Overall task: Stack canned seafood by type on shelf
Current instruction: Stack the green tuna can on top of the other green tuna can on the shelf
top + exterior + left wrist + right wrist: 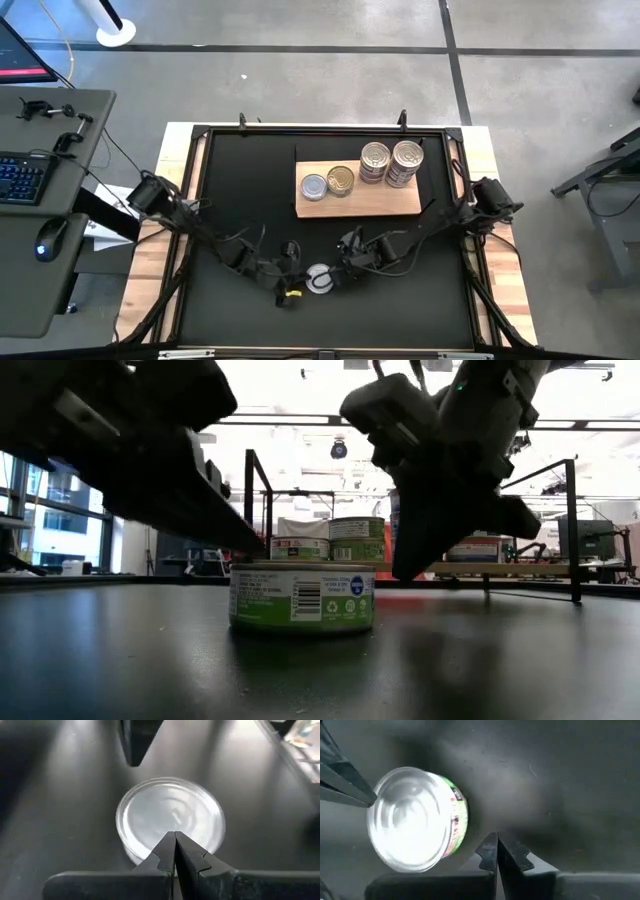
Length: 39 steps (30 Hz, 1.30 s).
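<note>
One short tin (319,278) with a silver lid and a green label (302,598) stands upright on the black mat, between my two grippers. My left gripper (175,835) is shut, and its tips hang over the edge of the tin's lid (170,815). My right gripper (495,837) is also shut and stands beside the tin (417,825), apart from it. The light-wood shelf (400,200) lies toward the far side. It carries a silver-lidded tin (314,187), a gold-lidded tin (340,181) and two taller stacks (390,163). My left gripper has its shut fingertips (167,845) over the rim of the tin's lid (145,852), coming in slanting from the table's left. I cannot tell whether they touch the lid. The tin stands flat on the mat.
A black frame (200,200) borders the mat on the wooden table. Cables (240,250) trail along both arms over the mat. A side desk with a keyboard (20,180) and a mouse (48,240) stands off the table's left. The mat shows bare in front of the shelf (260,180).
</note>
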{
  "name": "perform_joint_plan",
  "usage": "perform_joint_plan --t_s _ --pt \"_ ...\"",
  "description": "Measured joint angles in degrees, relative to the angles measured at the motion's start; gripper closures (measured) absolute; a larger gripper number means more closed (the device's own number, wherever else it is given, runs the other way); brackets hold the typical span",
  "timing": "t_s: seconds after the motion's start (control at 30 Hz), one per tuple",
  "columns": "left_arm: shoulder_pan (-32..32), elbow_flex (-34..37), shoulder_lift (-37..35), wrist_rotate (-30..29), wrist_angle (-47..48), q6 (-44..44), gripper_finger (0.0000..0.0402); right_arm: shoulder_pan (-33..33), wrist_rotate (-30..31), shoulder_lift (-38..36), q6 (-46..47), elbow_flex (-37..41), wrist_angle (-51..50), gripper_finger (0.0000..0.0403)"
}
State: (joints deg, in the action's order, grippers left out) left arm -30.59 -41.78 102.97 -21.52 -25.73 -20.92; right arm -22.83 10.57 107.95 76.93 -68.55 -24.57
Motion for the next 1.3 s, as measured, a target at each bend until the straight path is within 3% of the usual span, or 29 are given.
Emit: perform_joint_plan --t_s 0.2,0.37,0.7,1.3 --pt "0.0 0.0 0.8 0.4 -1.2 1.9 0.0401 -0.2 -3.7 2.7 -0.4 0.0 5.2 0.0403" --pt "-0.4 0.1 1.3 0.9 -0.9 2.4 0.0401 -1.3 -3.1 4.7 2.9 0.0 10.0 0.0403" --pt "-0.6 -0.1 3.4 0.5 -1.5 0.8 0.0401 -1.7 -1.7 4.7 4.1 0.0 11.1 0.0403" --pt "-1.0 0.1 3.5 -0.5 -0.5 1.6 0.0402 -4.7 -2.2 4.7 4.0 -7.3 7.2 0.0403"
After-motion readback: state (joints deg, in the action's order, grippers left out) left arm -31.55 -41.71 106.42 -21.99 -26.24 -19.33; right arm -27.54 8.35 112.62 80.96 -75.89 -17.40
